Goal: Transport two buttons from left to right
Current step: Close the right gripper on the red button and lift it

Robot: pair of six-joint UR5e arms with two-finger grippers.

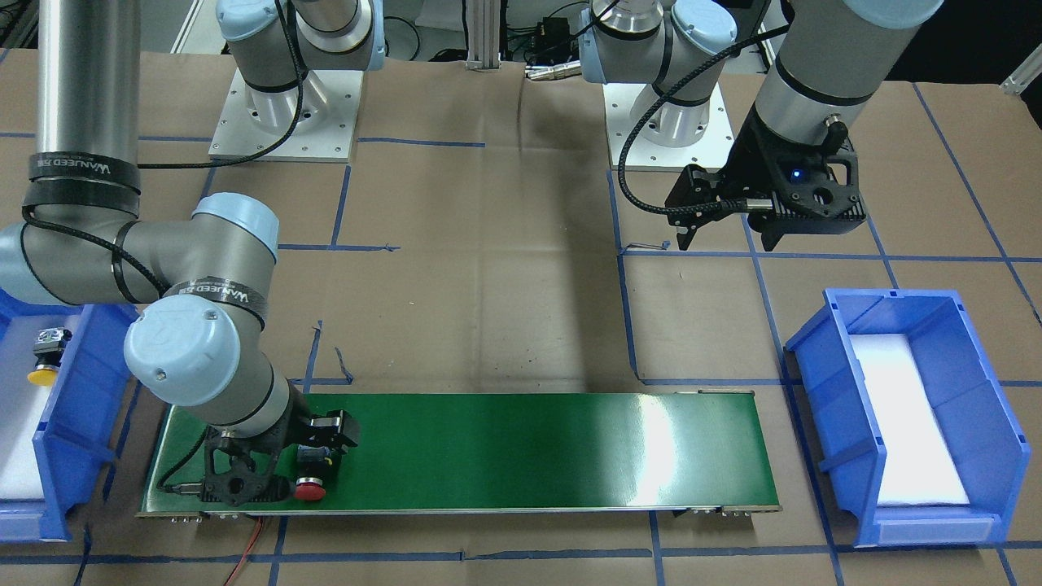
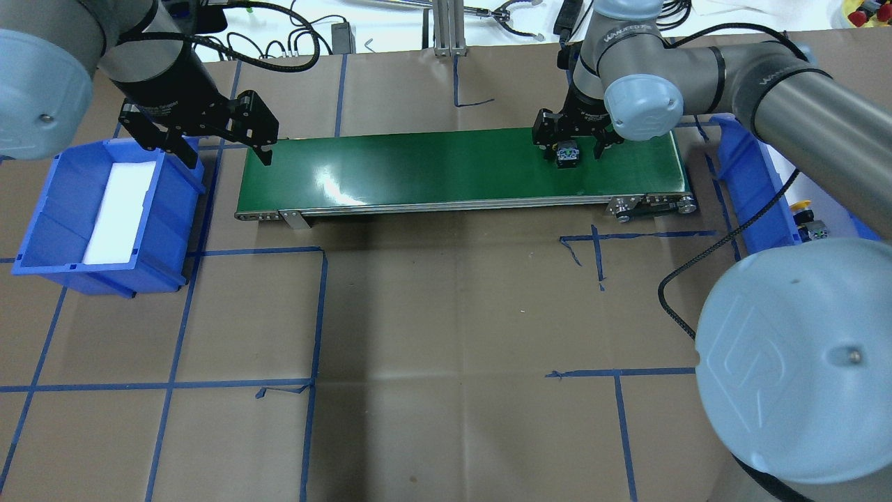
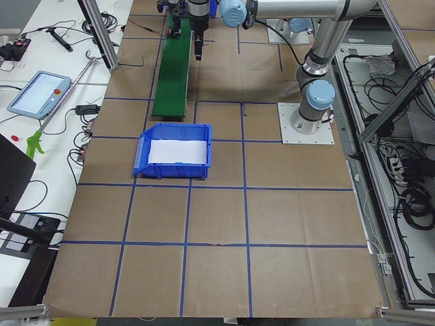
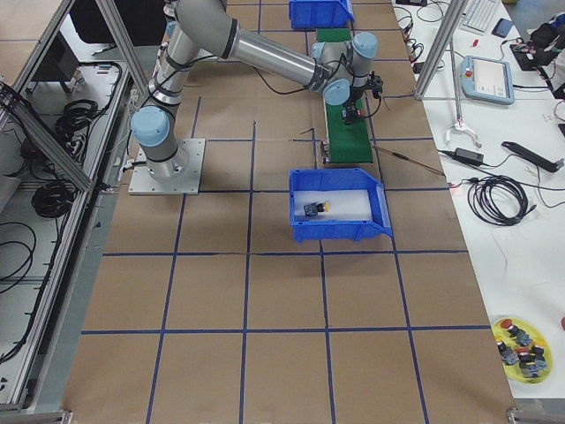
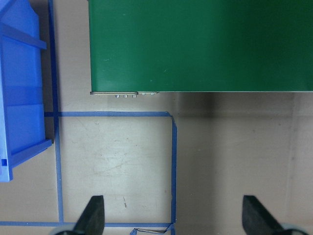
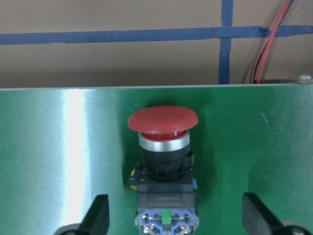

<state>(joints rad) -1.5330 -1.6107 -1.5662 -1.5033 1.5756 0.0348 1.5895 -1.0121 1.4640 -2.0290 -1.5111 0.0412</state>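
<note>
The red-capped button [image 6: 164,147] lies on its side on the green conveyor belt [image 2: 453,167] near the belt's right end, and also shows in the front view [image 1: 309,488] and the overhead view [image 2: 568,155]. My right gripper [image 6: 178,218] is open and low over it. Its fingers [image 6: 100,215] stand on either side of the button's body, apart from it. The yellow-capped button [image 1: 45,358] lies in the blue bin on the robot's right [image 1: 73,407]. My left gripper [image 2: 229,159] is open and empty, hovering by the belt's left end.
A second blue bin [image 2: 104,279] with a white foam liner and no buttons stands on the robot's left, beside the left gripper. Blue tape lines cross the brown paper table. A red and black wire [image 6: 264,49] runs from the belt's far edge.
</note>
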